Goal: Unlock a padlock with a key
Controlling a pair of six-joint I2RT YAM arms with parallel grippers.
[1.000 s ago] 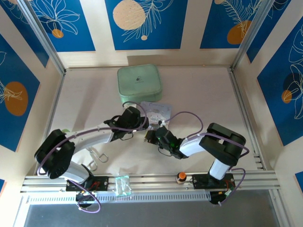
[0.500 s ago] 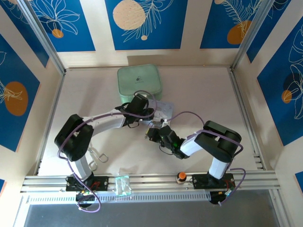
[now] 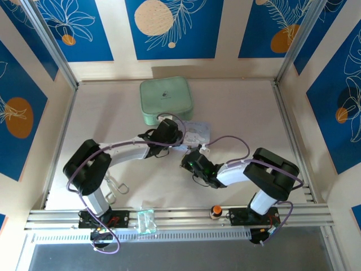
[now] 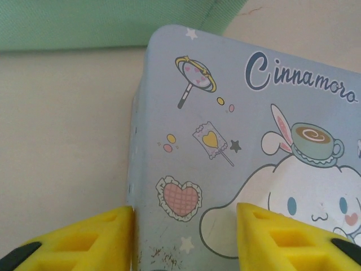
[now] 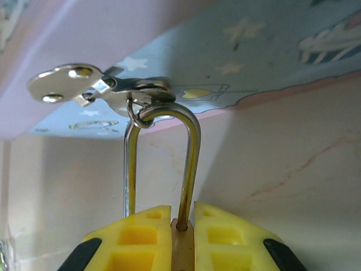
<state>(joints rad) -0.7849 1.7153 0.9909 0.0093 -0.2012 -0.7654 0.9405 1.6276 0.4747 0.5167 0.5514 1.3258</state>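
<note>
Observed: left gripper [image 4: 185, 241] spread wide, straddling the left edge of the pale blue tin [image 4: 237, 141]; green case [image 4: 101, 22] beyond the fingertips.

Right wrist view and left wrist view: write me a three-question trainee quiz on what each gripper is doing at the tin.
1. True or false: the padlock has its shackle hooked through the metal clasp of the tin.
2. What sits between the fingers of the right gripper? A, a screwdriver. B, the padlock. C, nothing.
3. Fill the gap: the left gripper is ___, its yellow fingers either side of the tin's corner.

Key: 1 true. 2 B. 3 open.
</note>
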